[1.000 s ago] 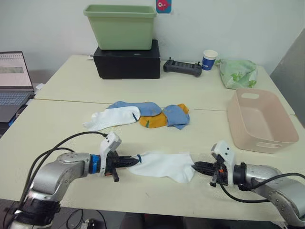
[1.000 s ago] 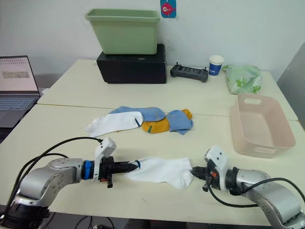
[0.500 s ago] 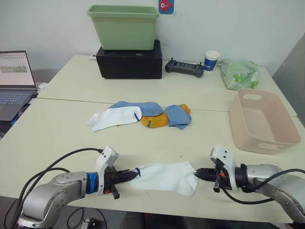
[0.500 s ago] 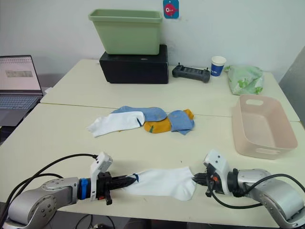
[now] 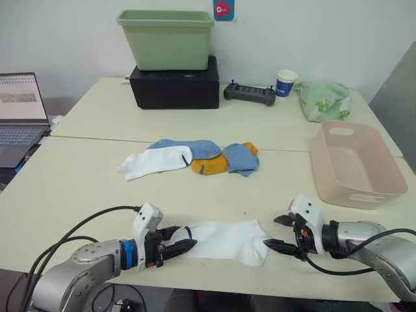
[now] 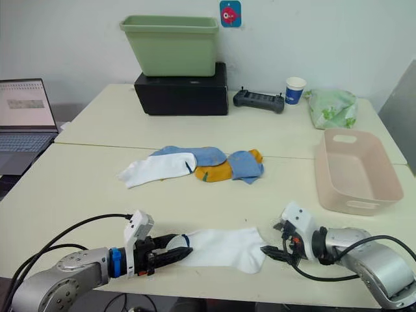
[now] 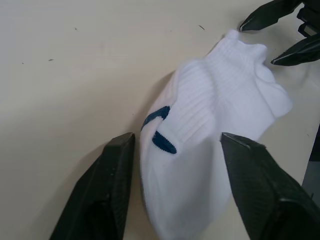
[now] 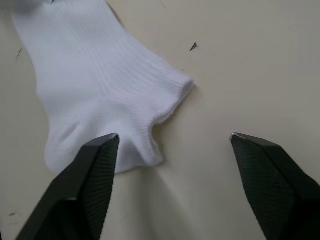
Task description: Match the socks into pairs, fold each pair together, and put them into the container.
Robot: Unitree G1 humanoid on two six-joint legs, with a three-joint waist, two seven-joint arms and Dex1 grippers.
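Observation:
A white sock (image 5: pixel 224 239) with a dark mark lies flat near the table's front edge. My left gripper (image 5: pixel 179 242) is open, its fingers (image 7: pixel 112 200) standing either side of the sock's marked end (image 7: pixel 210 130). At the sock's other end (image 8: pixel 95 85), my right gripper (image 5: pixel 278 233) is open too, with one finger (image 8: pixel 90 170) over the sock's edge. Further back lie a second white sock (image 5: pixel 156 160), two light blue socks (image 5: pixel 195 147) and mustard orange socks (image 5: pixel 208 166) in a loose pile. The pale pink container (image 5: pixel 361 197) sits at the right.
A green tub (image 5: pixel 168 36) stands on a black box (image 5: pixel 174 88) at the back. Beside it are a black controller (image 5: pixel 249 93), a paper cup (image 5: pixel 285 82) and a green-patterned cloth bundle (image 5: pixel 325 101). A laptop (image 5: pixel 23 117) is at the far left.
Both grippers were shut on the ends of the white sock, stretching it. Now both stand open and the sock lies loose on the table.

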